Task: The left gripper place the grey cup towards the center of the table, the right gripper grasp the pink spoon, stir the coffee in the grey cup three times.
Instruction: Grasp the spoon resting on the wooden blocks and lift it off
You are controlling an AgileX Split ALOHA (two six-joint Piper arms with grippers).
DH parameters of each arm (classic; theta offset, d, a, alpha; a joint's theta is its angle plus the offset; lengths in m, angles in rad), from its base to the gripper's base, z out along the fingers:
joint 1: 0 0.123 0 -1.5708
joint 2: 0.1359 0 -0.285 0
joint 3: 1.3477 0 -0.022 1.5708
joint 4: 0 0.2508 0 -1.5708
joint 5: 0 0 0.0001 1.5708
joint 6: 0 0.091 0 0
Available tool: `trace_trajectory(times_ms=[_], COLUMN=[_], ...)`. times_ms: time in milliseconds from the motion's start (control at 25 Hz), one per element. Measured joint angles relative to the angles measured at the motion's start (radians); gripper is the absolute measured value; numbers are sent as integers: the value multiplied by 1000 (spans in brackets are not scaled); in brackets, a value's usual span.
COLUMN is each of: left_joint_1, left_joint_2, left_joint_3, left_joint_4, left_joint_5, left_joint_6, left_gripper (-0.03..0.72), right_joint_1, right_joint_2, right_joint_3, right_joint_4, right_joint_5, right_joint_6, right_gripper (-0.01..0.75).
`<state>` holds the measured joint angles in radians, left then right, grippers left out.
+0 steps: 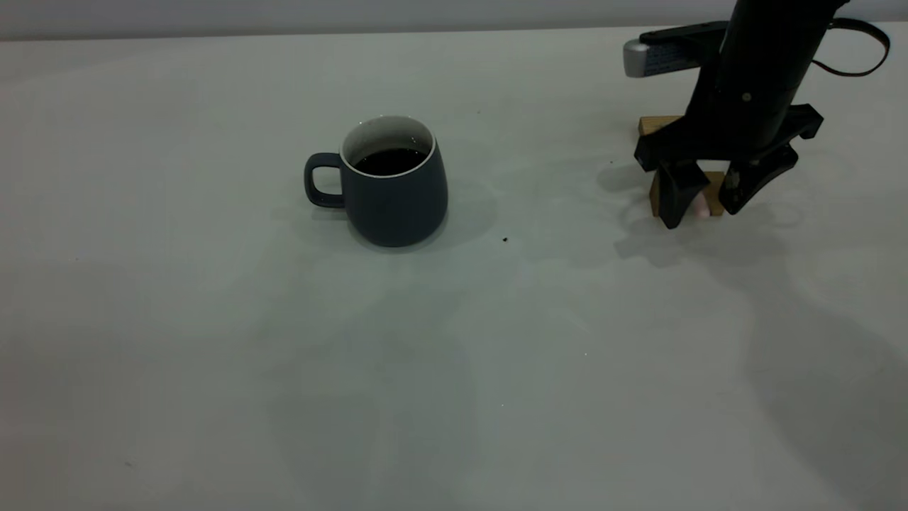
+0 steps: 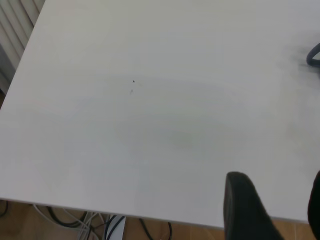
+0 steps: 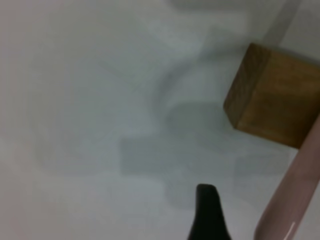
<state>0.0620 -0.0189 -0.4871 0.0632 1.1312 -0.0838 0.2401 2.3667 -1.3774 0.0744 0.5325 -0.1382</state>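
Observation:
The grey cup (image 1: 394, 191) stands upright on the table (image 1: 213, 341), left of the middle, with its handle to the left and dark coffee (image 1: 390, 161) inside. My right gripper (image 1: 709, 202) hangs at the far right, open, its fingers either side of the pink spoon (image 1: 701, 206), which rests on a wooden block. In the right wrist view the pink spoon handle (image 3: 290, 200) lies beside one dark finger (image 3: 207, 215). My left gripper (image 2: 280, 210) is open and holds nothing, over bare table near an edge. A sliver of the cup's handle (image 2: 314, 55) shows far off.
Two tan wooden blocks (image 1: 656, 125) (image 1: 713, 191) stand under the right gripper; one block (image 3: 275, 100) is close in the right wrist view. Cables (image 2: 100, 222) hang below the table edge. A dark speck (image 1: 505, 240) lies right of the cup.

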Motion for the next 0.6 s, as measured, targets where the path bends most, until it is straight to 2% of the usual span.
trace_trajectory(times_ms=[160, 280, 440, 600], left_joint_1=[0, 0, 0, 0], left_joint_2=[0, 0, 0, 0], left_joint_3=[0, 0, 0, 0], left_joint_4=[0, 0, 0, 0], left_joint_5=[0, 0, 0, 0], left_joint_6=[0, 0, 0, 0], left_gripper=[388, 388, 388, 388], right_joint_1=[0, 0, 0, 1], right_joint_2=[5, 5, 3, -67], right_joint_3=[0, 0, 0, 0], right_joint_4=[-32, -80, -160, -229], right_joint_5=[-24, -34, -28, 29], right_joint_6=[15, 65, 167, 241], right_gripper=[495, 376, 140, 136])
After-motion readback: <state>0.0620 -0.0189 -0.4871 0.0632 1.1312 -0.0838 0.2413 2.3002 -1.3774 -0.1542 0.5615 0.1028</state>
